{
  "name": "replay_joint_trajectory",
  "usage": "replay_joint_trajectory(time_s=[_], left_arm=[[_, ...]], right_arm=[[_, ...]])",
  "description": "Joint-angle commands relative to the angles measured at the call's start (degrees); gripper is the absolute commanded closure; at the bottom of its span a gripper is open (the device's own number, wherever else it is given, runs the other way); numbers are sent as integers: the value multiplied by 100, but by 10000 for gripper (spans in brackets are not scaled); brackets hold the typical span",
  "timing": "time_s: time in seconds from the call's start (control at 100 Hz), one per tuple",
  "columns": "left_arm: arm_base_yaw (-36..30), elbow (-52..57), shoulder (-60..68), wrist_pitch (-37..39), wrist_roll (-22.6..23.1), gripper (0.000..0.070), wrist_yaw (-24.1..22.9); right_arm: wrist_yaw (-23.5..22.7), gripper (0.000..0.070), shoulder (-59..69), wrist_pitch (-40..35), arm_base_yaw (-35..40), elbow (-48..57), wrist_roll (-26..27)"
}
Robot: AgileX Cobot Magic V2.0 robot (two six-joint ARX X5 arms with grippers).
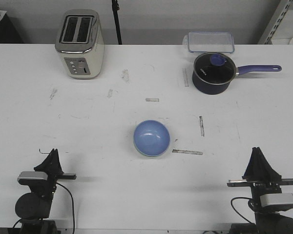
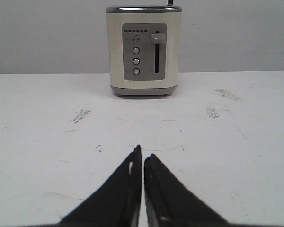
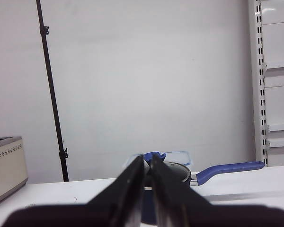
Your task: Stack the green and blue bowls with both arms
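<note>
The light blue bowl sits upright in the middle of the white table. A thin pale green edge shows round its near rim, so the green bowl seems to lie under it, nested; the rest of the green bowl is hidden. My left gripper is shut and empty at the near left, well away from the bowls. It points at the toaster in the left wrist view. My right gripper is shut and empty at the near right. It points toward the pot in the right wrist view. Neither wrist view shows the bowls.
A cream toaster stands at the back left. A dark navy pot with a glass lid and a clear lidded container stand at the back right. Tape strips lie near the bowls.
</note>
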Motion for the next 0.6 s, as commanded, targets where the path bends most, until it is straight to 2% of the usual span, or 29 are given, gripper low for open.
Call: replay_joint_trajectory(time_s=[0.0,0.59], left_arm=[[9,-129,-13,87,24,698,9],[9,-129,-13,87,24,698,9]], right_arm=[[2,682,-4,57,2,59,42],[2,683,-4,-26,4,-332,11]])
